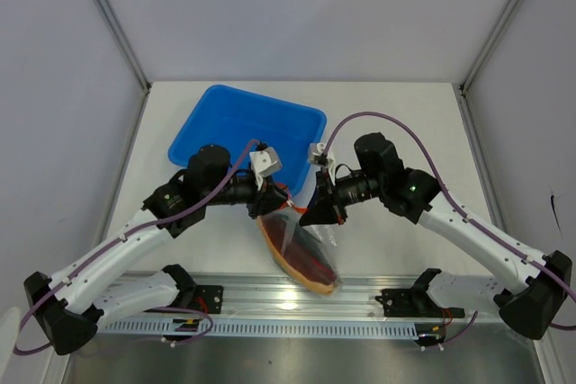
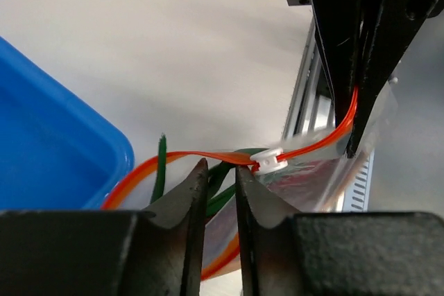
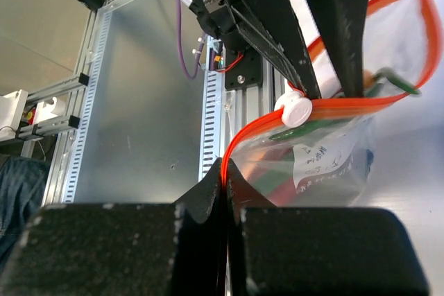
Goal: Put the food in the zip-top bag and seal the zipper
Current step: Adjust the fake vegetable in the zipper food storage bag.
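Observation:
The zip-top bag (image 1: 290,233) hangs between my two grippers, near the table's front. Food shows through its plastic: purple-red food low in the bag and green pods (image 2: 161,164) poking out at the mouth. The orange-red zipper (image 2: 312,145) runs across the mouth, with its white slider (image 2: 269,161) partway along. My left gripper (image 2: 220,171) is open by a narrow gap; the strip crosses its tips just beside the slider. My right gripper (image 3: 224,175) is shut on the zipper (image 3: 257,124) at the bag's end.
A blue tray (image 1: 247,132) stands just behind the grippers, its rim close to the left fingers (image 2: 198,192). The aluminium rail (image 1: 297,303) with both arm bases runs along the front edge, right below the hanging bag. White walls enclose the table.

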